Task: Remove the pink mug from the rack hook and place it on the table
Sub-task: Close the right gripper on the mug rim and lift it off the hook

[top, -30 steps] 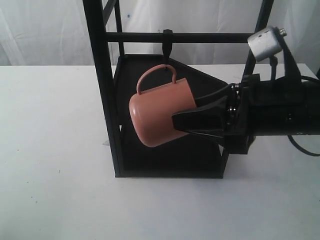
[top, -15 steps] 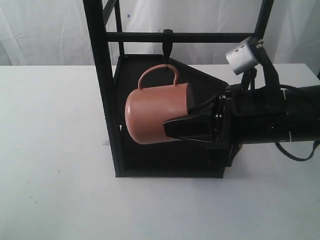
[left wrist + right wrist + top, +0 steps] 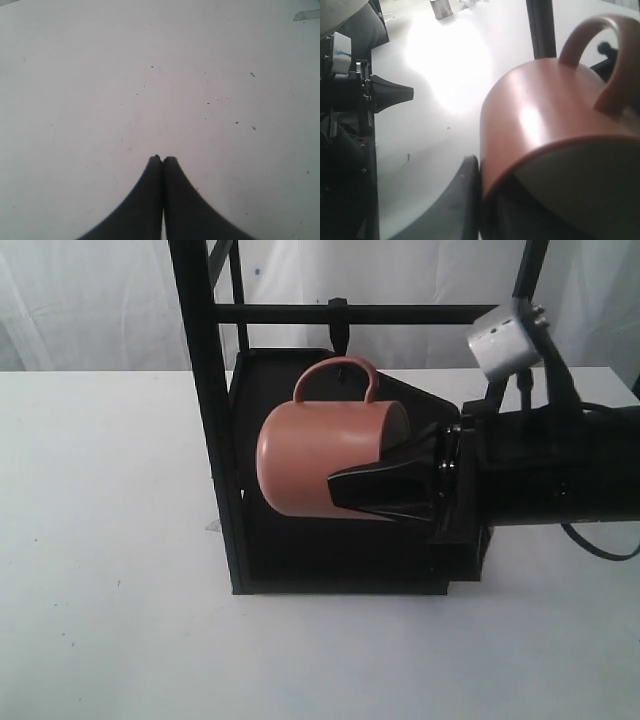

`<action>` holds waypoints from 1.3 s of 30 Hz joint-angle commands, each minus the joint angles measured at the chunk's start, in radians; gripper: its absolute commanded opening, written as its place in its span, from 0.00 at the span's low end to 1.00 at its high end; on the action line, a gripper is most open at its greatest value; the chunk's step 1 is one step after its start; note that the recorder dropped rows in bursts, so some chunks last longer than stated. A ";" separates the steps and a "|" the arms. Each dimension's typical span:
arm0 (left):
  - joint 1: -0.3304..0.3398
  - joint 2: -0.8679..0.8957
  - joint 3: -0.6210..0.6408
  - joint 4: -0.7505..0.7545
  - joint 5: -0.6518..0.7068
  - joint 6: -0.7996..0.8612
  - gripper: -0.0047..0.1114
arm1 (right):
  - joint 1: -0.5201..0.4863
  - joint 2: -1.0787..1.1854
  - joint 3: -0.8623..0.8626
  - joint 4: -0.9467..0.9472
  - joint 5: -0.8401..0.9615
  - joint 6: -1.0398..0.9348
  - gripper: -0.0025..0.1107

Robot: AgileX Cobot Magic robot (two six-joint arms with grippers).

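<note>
The pink mug (image 3: 315, 465) lies on its side in the air in front of the rack (image 3: 203, 410), handle (image 3: 337, 375) up, just under the rack hook (image 3: 339, 328). Whether the hook still passes through the loop I cannot tell. My right gripper (image 3: 350, 485) is shut on the mug's rim, one finger outside the wall and one inside. In the right wrist view the mug (image 3: 545, 110) fills the frame beside the outer finger (image 3: 467, 195). My left gripper (image 3: 162, 159) is shut on nothing, low over the white table (image 3: 150, 75), and is out of the exterior view.
The rack's dark shelves (image 3: 290, 550) sit behind and below the mug, with the crossbar (image 3: 420, 313) above. The right arm's white camera (image 3: 505, 337) stands close to the rack's right post. The left arm (image 3: 350, 95) shows beyond the mug. Bare table (image 3: 100, 540) stretches left.
The right gripper has turned the mug from tilted to level and shifted it slightly up and right, bringing the handle closer under the hook.
</note>
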 commanded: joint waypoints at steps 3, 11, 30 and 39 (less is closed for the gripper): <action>0.001 -0.003 0.004 -0.010 0.018 -0.004 0.04 | 0.000 -0.060 -0.003 0.011 0.019 -0.003 0.02; 0.001 -0.003 0.004 -0.010 0.018 -0.004 0.04 | 0.000 -0.069 -0.003 0.013 0.113 -0.003 0.02; 0.001 -0.003 0.004 -0.010 0.018 -0.004 0.04 | 0.000 -0.069 0.014 -0.062 0.095 0.037 0.02; 0.001 -0.003 0.004 -0.010 0.018 -0.004 0.04 | 0.000 -0.111 0.115 -0.133 0.020 0.244 0.02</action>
